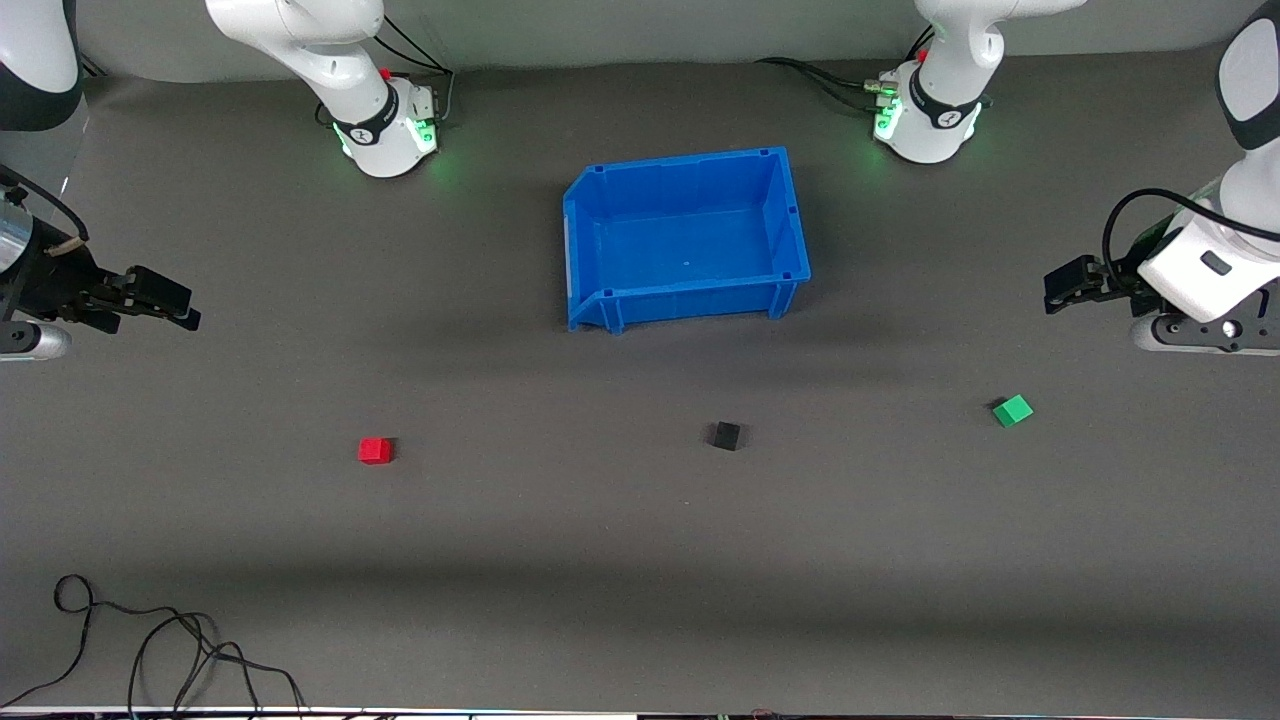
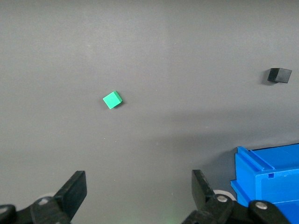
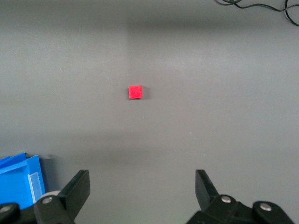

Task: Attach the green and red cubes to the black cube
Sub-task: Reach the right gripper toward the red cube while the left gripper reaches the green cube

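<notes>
The black cube (image 1: 727,435) lies on the grey table, nearer to the front camera than the blue bin. The red cube (image 1: 376,450) lies toward the right arm's end, the green cube (image 1: 1013,410) toward the left arm's end; all three are apart. My left gripper (image 1: 1058,286) is open and empty over the table at its end. Its wrist view shows its gripper (image 2: 138,186), the green cube (image 2: 112,99) and the black cube (image 2: 279,74). My right gripper (image 1: 188,306) is open and empty over its end. Its wrist view shows its gripper (image 3: 142,186) and the red cube (image 3: 135,92).
An empty blue bin (image 1: 790,215) stands mid-table between the arm bases; it also shows in the left wrist view (image 2: 268,182) and the right wrist view (image 3: 21,184). Loose black cables (image 1: 150,650) lie at the table's front edge toward the right arm's end.
</notes>
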`<action>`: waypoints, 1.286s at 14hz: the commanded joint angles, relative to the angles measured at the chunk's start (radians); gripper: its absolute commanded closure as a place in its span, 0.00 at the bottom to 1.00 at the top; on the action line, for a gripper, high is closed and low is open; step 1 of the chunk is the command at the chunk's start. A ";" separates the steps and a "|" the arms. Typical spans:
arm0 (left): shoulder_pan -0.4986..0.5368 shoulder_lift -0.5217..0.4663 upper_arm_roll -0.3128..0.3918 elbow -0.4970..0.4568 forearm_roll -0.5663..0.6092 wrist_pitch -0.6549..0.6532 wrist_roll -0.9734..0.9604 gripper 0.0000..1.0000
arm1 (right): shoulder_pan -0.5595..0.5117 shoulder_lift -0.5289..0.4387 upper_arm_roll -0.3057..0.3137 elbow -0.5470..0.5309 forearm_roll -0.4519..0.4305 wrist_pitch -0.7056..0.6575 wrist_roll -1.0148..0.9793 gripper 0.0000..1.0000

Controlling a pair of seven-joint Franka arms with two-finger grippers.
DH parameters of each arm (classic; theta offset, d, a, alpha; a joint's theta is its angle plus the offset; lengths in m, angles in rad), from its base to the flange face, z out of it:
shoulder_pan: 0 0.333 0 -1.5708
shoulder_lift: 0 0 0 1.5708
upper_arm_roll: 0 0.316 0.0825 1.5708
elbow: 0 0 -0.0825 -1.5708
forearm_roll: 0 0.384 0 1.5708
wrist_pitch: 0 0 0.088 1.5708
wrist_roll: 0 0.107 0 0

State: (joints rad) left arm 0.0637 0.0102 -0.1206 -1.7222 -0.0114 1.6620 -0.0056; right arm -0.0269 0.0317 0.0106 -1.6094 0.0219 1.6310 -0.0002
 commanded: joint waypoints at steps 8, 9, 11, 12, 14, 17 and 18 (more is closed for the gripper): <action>0.010 -0.021 0.004 -0.016 0.007 -0.002 0.016 0.00 | 0.015 -0.009 -0.011 -0.001 -0.002 0.007 -0.003 0.00; 0.019 -0.015 0.009 -0.016 0.007 0.002 0.009 0.00 | 0.015 -0.009 -0.011 0.000 -0.002 0.007 -0.003 0.00; 0.034 0.010 0.010 -0.014 0.010 0.021 -0.002 0.01 | 0.013 0.000 -0.011 0.009 -0.002 0.007 0.052 0.00; 0.059 0.020 0.010 -0.014 0.010 0.030 -0.002 0.00 | 0.015 0.002 -0.012 0.014 -0.003 0.007 0.137 0.00; 0.071 0.048 0.012 -0.016 0.010 0.045 -0.007 0.01 | 0.016 0.010 -0.011 0.031 -0.003 0.007 0.323 0.00; 0.126 0.123 0.012 -0.017 0.010 0.091 -0.033 0.01 | 0.016 0.051 -0.009 0.088 -0.002 0.003 0.726 0.00; 0.143 0.152 0.012 -0.017 0.010 0.106 -0.056 0.01 | 0.015 0.065 -0.009 0.098 0.001 0.000 0.834 0.00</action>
State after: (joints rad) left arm 0.1777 0.1129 -0.1005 -1.7366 -0.0110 1.7343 -0.0178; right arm -0.0248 0.0476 0.0086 -1.5751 0.0220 1.6423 0.6211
